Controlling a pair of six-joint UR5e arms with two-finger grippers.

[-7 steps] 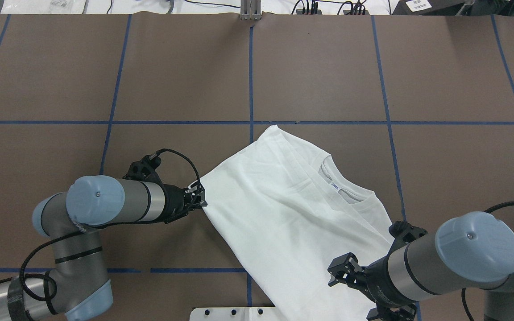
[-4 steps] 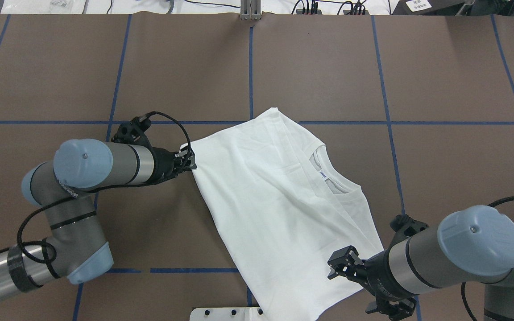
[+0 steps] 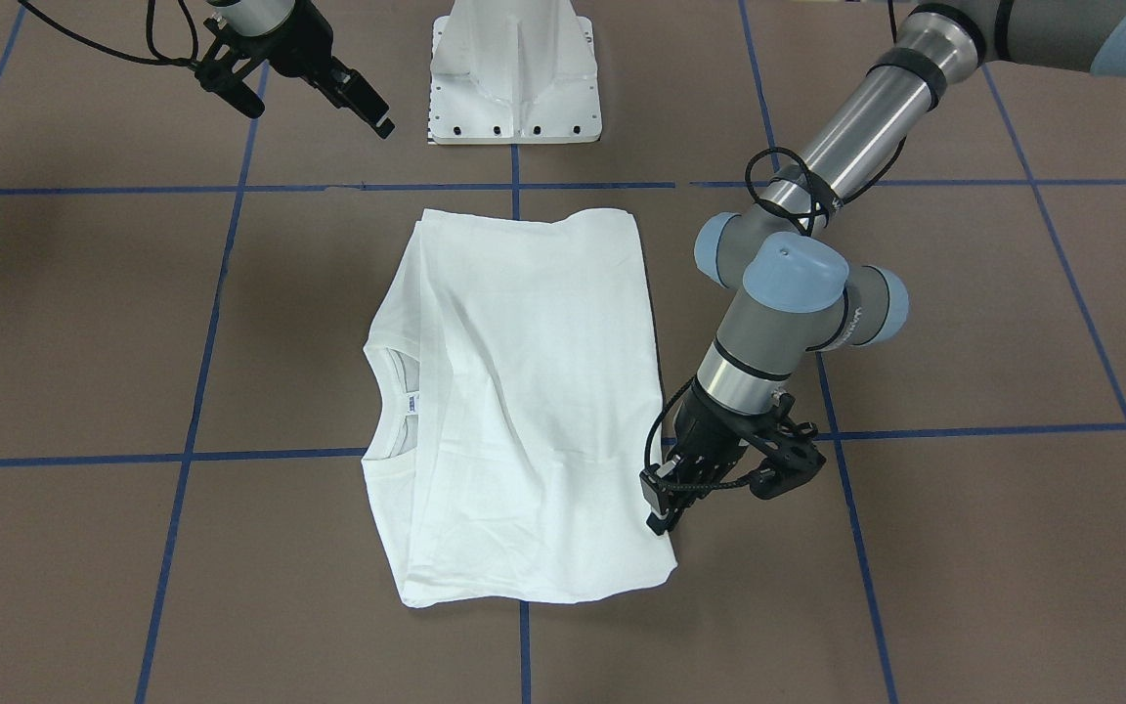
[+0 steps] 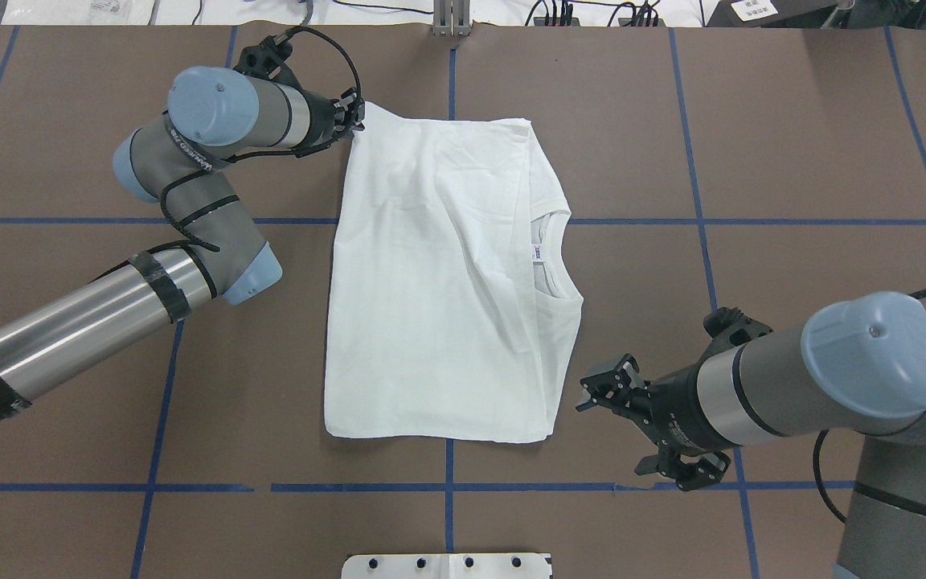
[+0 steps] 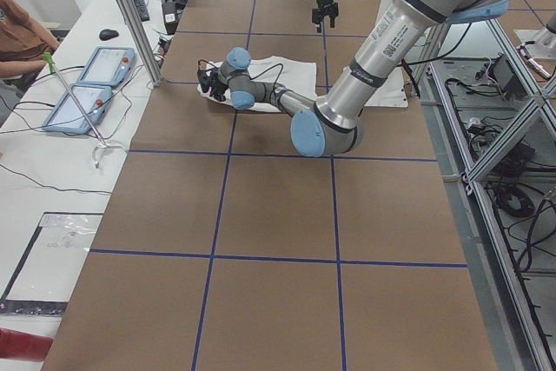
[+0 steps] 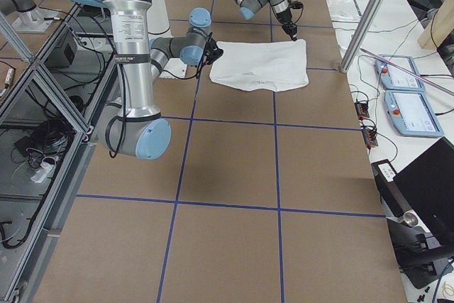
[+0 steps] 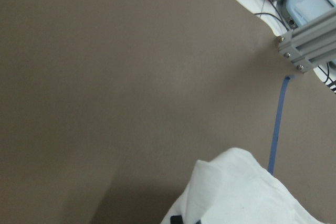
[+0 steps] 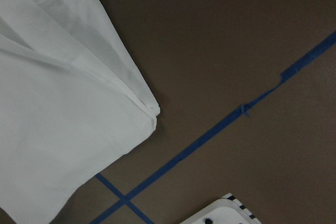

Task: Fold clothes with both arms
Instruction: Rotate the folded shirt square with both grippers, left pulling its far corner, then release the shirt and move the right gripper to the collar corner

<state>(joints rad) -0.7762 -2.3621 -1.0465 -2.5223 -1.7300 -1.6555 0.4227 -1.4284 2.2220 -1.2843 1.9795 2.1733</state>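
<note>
The brown table (image 4: 792, 161), crossed by blue tape lines, carried the white shirt (image 4: 439, 281) at its middle. The shirt lay flat, folded into a long rectangle, with its far end past a cross line of tape. The left arm (image 4: 109, 297) reached out to the shirt's far left corner. The right arm (image 4: 792, 386) hung by the near right corner.

The front-facing view showed the whole white pedestal base (image 3: 514, 78), while the overhead view caught only its edge. The overhead view showed the left gripper (image 4: 354, 119) pressed together on the shirt's corner. The left wrist camera showed mostly brown table, with a white fold of cloth and a dark fingertip at its bottom edge.

The right gripper (image 4: 624, 430) was spread wide, just beside the shirt but not touching it. Its own camera showed none of its fingers, only the shirt's corner, the tape and a bit of the base.

The ribbed collar (image 4: 545, 233) opened toward the robot's right, and the small neck label (image 4: 538, 256) sat inside it. The side views were too distant to show the label.
</note>
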